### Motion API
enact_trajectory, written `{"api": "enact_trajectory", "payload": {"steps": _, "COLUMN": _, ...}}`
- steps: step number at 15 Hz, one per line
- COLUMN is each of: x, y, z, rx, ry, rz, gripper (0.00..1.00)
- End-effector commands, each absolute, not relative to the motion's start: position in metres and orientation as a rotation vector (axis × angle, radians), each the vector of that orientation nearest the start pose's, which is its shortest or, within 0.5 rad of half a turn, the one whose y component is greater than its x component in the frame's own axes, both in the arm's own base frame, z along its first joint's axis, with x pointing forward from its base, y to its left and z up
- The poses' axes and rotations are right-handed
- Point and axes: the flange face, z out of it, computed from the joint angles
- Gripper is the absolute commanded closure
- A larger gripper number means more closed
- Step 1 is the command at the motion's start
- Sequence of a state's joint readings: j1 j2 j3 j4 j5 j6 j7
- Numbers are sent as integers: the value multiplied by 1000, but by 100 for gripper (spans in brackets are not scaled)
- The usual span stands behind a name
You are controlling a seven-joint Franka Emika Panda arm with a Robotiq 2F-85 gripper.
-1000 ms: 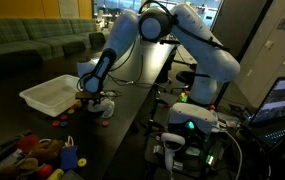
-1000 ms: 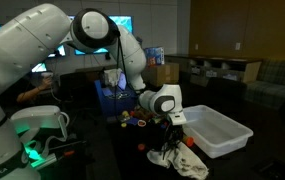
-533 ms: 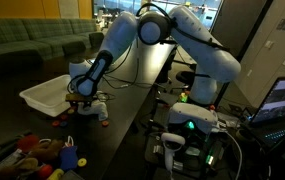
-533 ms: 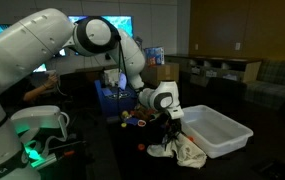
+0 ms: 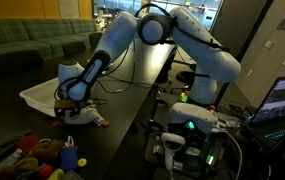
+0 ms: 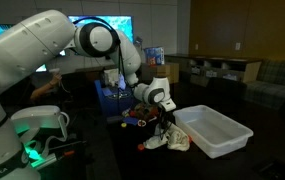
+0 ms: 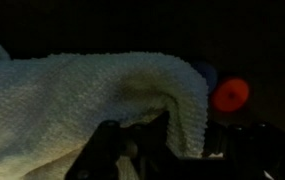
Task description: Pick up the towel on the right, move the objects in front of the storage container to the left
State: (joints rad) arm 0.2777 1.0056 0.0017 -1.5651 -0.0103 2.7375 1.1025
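My gripper (image 5: pixel 70 101) is shut on a cream towel (image 6: pixel 168 138) and drags it low over the dark table, in front of the white storage container (image 6: pixel 220 135). In the wrist view the towel (image 7: pixel 92 95) fills the left and middle, pinched between the dark fingers (image 7: pixel 167 140). An orange-red round object (image 7: pixel 230 95) lies just right of the towel, with a bluish one behind it. Small coloured objects (image 6: pixel 134 118) lie on the table beside the container. The towel (image 5: pixel 82 113) hangs under the gripper by the container (image 5: pixel 44 93).
A pile of plush toys and a blue item (image 5: pixel 42 155) sits at the near table corner. A blue bag (image 6: pixel 110 100) stands behind the arm. Electronics with green lights (image 5: pixel 187 125) stand at the robot base. Couches line the background.
The gripper has moved with the towel along the container's front, toward the left in the view showing the couch, dragging the towel past the small objects.
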Motion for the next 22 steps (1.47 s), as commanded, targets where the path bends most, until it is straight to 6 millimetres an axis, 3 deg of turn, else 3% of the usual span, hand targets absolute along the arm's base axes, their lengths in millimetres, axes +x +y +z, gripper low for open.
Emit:
{"api": "enact_trajectory", "payload": {"steps": 1, "x": 672, "y": 223, "z": 66, "rx": -2766, "ry": 1092, "rz": -211, "gripper": 96}}
{"api": "enact_trajectory", "payload": {"steps": 5, "x": 668, "y": 262, "z": 64, "rx": -2756, "ry": 1048, "rz": -206, "gripper": 96}}
{"api": "enact_trajectory", "payload": {"steps": 9, "x": 661, "y": 316, "z": 65, "rx": -2751, "ry": 982, "rz": -196, "gripper": 96}}
{"api": "enact_trajectory", "payload": {"steps": 13, "x": 651, "y": 369, "z": 85, "rx": -2749, "ry": 881, "rz": -195, "gripper": 96}}
{"api": "enact_trajectory", "payload": {"steps": 15, "x": 649, "y": 381, "z": 101, "rx": -2757, "ry": 837, "rz": -195, "gripper": 96}}
{"api": "enact_trajectory", "payload": {"steps": 17, "x": 649, "y": 380, "z": 124, "rx": -2767, "ry": 802, "rz": -199, "gripper": 96}}
{"api": "enact_trajectory", "payload": {"steps": 22, "x": 637, "y": 331, "z": 188, "rx": -2780, "ry": 684, "rz": -191, "gripper": 96}}
